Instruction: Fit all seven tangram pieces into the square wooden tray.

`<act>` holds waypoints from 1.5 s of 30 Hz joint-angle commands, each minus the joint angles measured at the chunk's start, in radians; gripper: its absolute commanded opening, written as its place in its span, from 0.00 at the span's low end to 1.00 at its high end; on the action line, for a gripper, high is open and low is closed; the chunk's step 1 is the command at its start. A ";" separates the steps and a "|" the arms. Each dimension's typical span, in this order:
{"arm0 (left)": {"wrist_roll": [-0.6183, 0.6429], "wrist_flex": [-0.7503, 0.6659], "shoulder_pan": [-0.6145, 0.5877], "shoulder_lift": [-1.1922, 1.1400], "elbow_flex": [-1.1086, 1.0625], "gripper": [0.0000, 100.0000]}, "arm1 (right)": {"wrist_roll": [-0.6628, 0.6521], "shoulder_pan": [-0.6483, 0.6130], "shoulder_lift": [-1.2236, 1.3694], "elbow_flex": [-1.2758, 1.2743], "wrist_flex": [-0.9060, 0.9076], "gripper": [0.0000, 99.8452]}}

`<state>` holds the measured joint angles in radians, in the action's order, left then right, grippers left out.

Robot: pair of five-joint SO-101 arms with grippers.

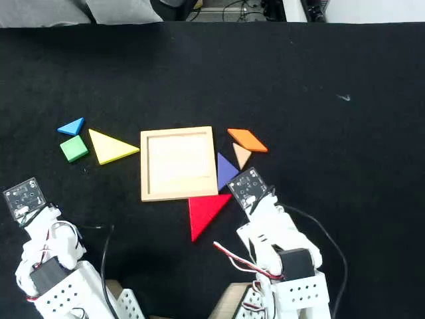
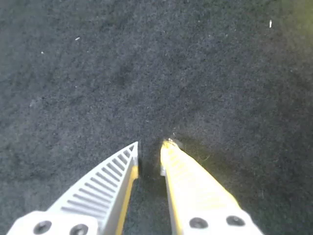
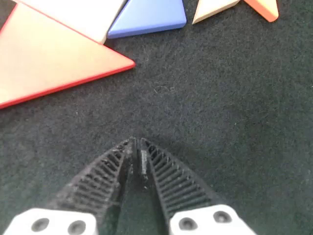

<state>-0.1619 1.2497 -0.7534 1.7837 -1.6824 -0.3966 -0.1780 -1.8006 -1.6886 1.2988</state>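
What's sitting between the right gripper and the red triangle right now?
Nothing. In the right wrist view, only bare black table cover lies between the right gripper and the red triangle.

The tray (image 1: 144,166) lies at the middle of the table (image 1: 332,133). All seven pieces lie outside it, on the table.

Left side: the left large triangle (image 1: 111,147) points at the tray's left edge, just beside it. Further left lies the square piece (image 1: 74,148), with the left small triangle (image 1: 72,126) just behind it.

Right side: the medium triangle (image 1: 226,171) lies against the tray's right edge. The right small triangle (image 1: 242,155) is just behind it, and the parallelogram (image 1: 247,139) behind that.

Front: the front large triangle (image 1: 204,212) touches the tray's near edge at its right end. The right gripper (image 3: 136,143) is near this triangle's right corner.
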 commanded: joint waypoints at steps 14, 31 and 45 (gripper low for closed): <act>0.009 0.008 -0.010 0.009 -0.019 0.09 | 0.011 0.011 -0.094 0.004 0.008 0.01; 0.014 -0.049 0.357 0.011 -0.010 0.09 | 0.011 0.012 -0.094 0.004 0.008 0.01; -0.310 -0.198 0.578 0.029 0.450 0.10 | 0.005 0.015 -0.094 0.004 0.002 0.01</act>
<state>-0.2785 1.1868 -0.2163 1.7914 -1.4676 -0.3966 -0.1780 -1.8006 -1.6886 1.2988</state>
